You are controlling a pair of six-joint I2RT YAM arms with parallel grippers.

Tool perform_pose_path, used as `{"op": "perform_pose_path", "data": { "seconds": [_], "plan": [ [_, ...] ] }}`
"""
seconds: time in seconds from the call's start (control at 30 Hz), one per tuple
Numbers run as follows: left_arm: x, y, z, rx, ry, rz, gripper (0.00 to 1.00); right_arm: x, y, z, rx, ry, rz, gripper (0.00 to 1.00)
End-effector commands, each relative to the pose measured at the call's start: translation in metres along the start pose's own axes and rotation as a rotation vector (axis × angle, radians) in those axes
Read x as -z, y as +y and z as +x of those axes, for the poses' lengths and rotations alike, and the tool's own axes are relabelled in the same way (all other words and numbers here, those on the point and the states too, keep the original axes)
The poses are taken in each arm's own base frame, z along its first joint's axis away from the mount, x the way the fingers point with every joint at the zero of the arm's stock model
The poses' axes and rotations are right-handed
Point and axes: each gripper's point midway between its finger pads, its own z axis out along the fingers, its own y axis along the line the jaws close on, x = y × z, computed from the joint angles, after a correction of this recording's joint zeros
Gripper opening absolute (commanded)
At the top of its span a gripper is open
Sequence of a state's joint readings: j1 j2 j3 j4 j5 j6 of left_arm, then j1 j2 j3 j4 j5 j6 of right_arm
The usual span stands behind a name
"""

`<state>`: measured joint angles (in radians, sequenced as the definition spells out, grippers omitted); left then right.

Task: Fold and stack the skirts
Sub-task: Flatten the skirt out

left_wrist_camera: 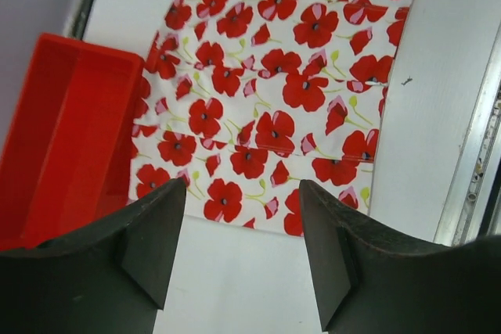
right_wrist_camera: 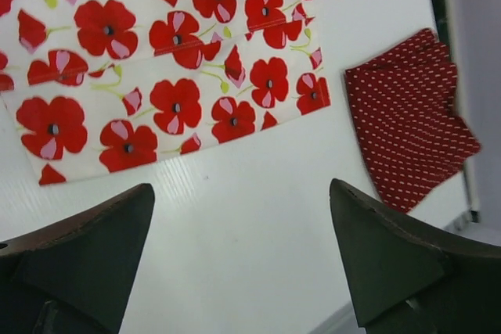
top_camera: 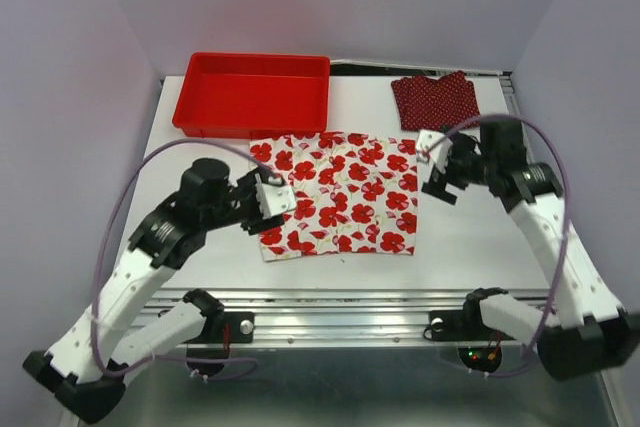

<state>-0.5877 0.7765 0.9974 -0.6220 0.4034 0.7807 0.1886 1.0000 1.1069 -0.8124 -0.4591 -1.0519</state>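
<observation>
- Floral skirt point(top_camera: 340, 192) lies spread flat at frame centre on the surface point(top_camera: 470, 232).
- Dotted skirt point(top_camera: 435, 99) sits compact, apparently folded, at upper right.
- Left pincer point(top_camera: 272, 197) and right pincer point(top_camera: 437, 162) are both released and empty, poised at the floral skirt's side edges.
- Judged step: folding the floral skirt. The next move calls for gripping its edges.

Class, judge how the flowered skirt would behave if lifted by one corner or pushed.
Probably floppy: the flowered skirt is thin cloth lying flat with soft creases, so it would likely drape from a lifted corner. Likely light for its size. Pushed, it would probably bunch or slide on the smooth white table rather than roll.
</observation>
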Motion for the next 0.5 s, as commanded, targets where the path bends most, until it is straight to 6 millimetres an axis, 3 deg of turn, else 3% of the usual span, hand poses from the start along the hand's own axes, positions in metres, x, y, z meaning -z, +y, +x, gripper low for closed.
{"op": "perform_pose_path", "data": {
  "seconds": [0.0, 0.1, 0.13, 0.23, 0.27, 0.3, 0.4, 0.47],
  "plan": [
    [-0.052, 0.009, 0.037, 0.185, 0.151, 0.007, 0.63, -0.045, -0.015, -0.002, -0.308, 0.022, -0.100, 0.95],
    [-0.073, 0.021, 0.050, 0.256, 0.229, -0.008, 0.56, -0.078, -0.012, 0.007, -0.453, 0.093, -0.177, 0.86],
    [-0.086, 0.018, 0.064, 0.285, 0.283, 0.024, 0.56, -0.085, -0.014, 0.013, -0.478, 0.115, -0.170, 0.83],
    [-0.101, 0.025, 0.089, 0.292, 0.382, 0.019, 0.51, -0.111, -0.008, 0.017, -0.524, 0.161, -0.177, 0.82],
    [-0.106, 0.021, 0.103, 0.286, 0.427, 0.039, 0.48, -0.122, 0.006, 0.023, -0.519, 0.203, -0.198, 0.81],
    [-0.106, 0.022, 0.106, 0.273, 0.429, 0.040, 0.48, -0.124, 0.003, 0.021, -0.524, 0.194, -0.188, 0.81],
    [-0.117, 0.023, 0.130, 0.240, 0.481, 0.037, 0.46, -0.149, 0.029, 0.036, -0.519, 0.267, -0.217, 0.80],
    [-0.126, 0.021, 0.144, 0.260, 0.529, 0.054, 0.46, -0.162, 0.047, 0.059, -0.524, 0.345, -0.244, 0.79]
  ]
}}
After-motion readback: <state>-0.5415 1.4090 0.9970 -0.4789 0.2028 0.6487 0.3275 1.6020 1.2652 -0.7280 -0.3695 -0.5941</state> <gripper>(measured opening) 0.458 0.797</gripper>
